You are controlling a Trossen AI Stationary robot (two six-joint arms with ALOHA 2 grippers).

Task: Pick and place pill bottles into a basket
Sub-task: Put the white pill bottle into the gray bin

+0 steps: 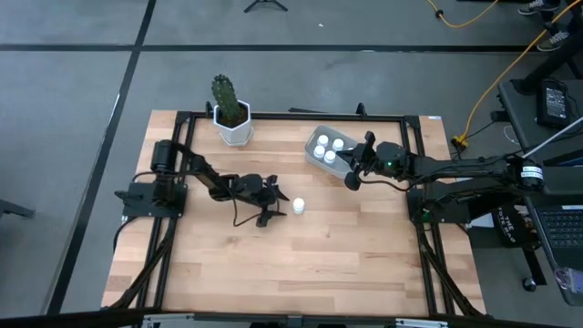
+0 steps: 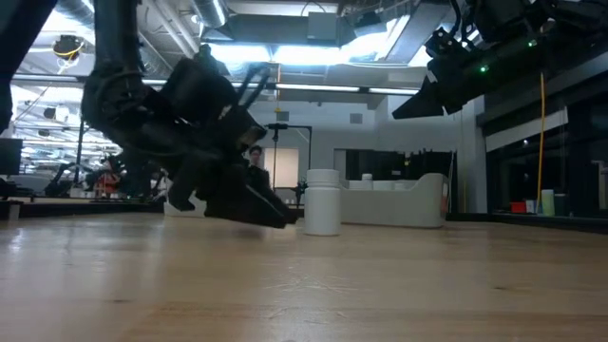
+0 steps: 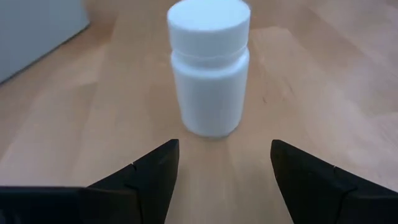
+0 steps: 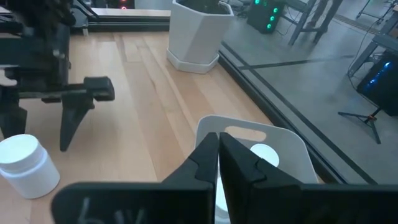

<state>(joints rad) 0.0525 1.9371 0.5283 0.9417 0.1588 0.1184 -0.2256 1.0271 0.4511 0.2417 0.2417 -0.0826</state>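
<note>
One white pill bottle (image 1: pixel 298 206) stands upright on its base on the wooden table, and also shows in the left wrist view (image 3: pixel 209 68) and the low view (image 2: pixel 323 201). My left gripper (image 1: pixel 276 202) is open and low over the table just left of it. Its fingers (image 3: pixel 149 177) point at the bottle and stop short of it. The pale grey basket (image 1: pixel 312 157) lies at the far middle with several white bottles (image 1: pixel 330 146) in it. My right gripper (image 1: pixel 352 179) is shut and empty, above the basket's near right corner (image 4: pixel 292 146).
A white hexagonal pot with a cactus (image 1: pixel 232 118) stands at the table's far edge, left of the basket. A black frame (image 1: pixel 291 116) runs around the table. Bare wood lies toward the near edge (image 1: pixel 301 264).
</note>
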